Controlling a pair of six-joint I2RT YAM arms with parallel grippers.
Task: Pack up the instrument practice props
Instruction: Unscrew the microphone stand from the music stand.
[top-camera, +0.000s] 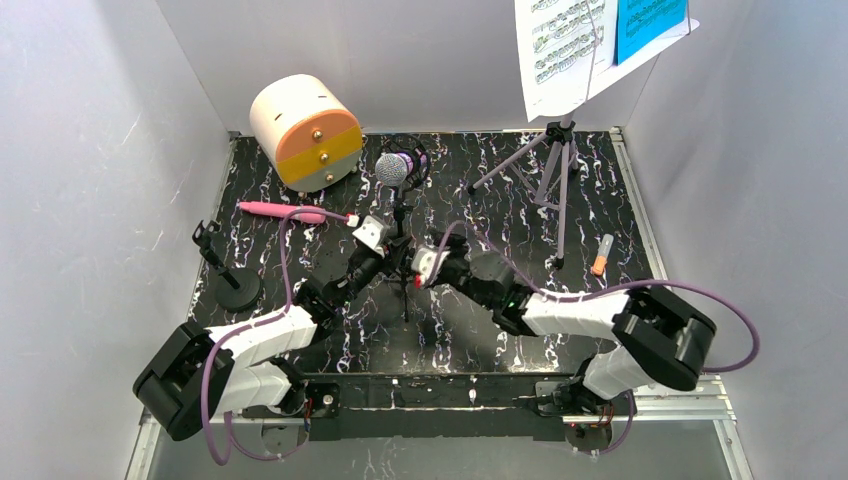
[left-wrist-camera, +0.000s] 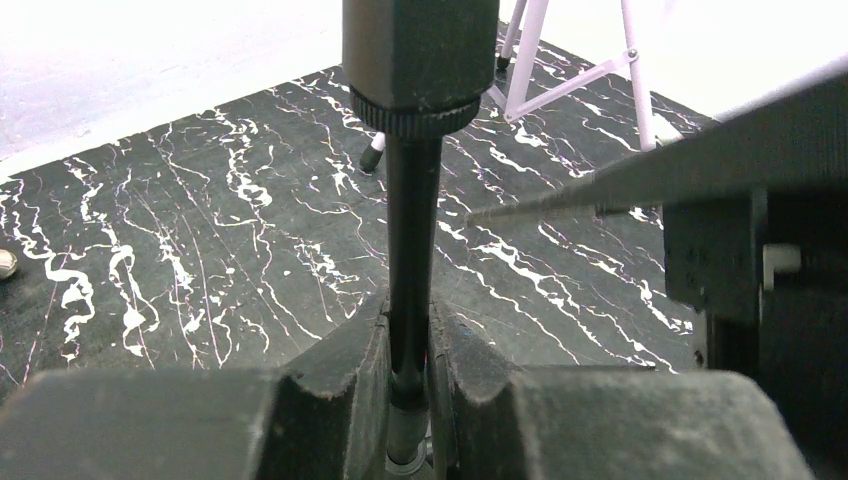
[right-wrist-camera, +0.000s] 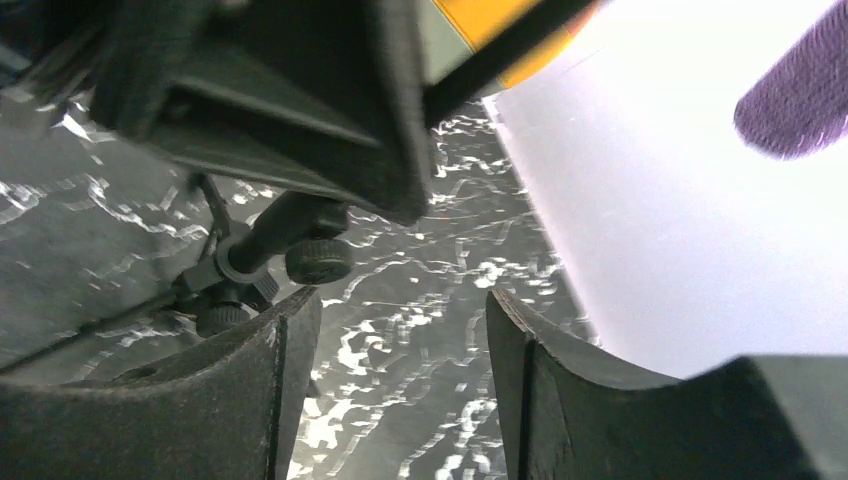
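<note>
Top view first: the black marbled table (top-camera: 600, 215) carries the whole kit. At 1 o'clock stands the lilac music rack (top-camera: 558, 130), upright on its tripod legs, with the white page (top-camera: 560, 50) and the blue page (top-camera: 648, 25) on its ledge. None of that is packed yet. At 11 o'clock sits the cream cylinder box (top-camera: 300, 120), on its side with its orange-grey face towards the arms.

Now the action, dead centre! Both arms reach in to the black mic tripod (left-wrist-camera: 412, 240), which stands upright with the purple microphone (top-camera: 392, 168) on top. The left gripper (left-wrist-camera: 410, 340) is clenched on the tripod's pole, with the jaws pressed against both sides of it low down. The right gripper (right-wrist-camera: 400, 360) is released, its fingers spread wide with only table between them, and it hovers just beside the tripod's knobbed joint (right-wrist-camera: 318, 258).

At 10 o'clock the pink stick (top-camera: 280, 210) lies flat, and at 9 o'clock a 2nd black stand (top-camera: 235, 288) waits on its round base. A small orange-tipped piece (top-camera: 600, 262) lies at 3 o'clock; I cannot tell what it is.

My read: this is the mic-stand step, and early in the task. Next, the left claw should hold the pole firm while the right one closes on the microphone or the joint.
</note>
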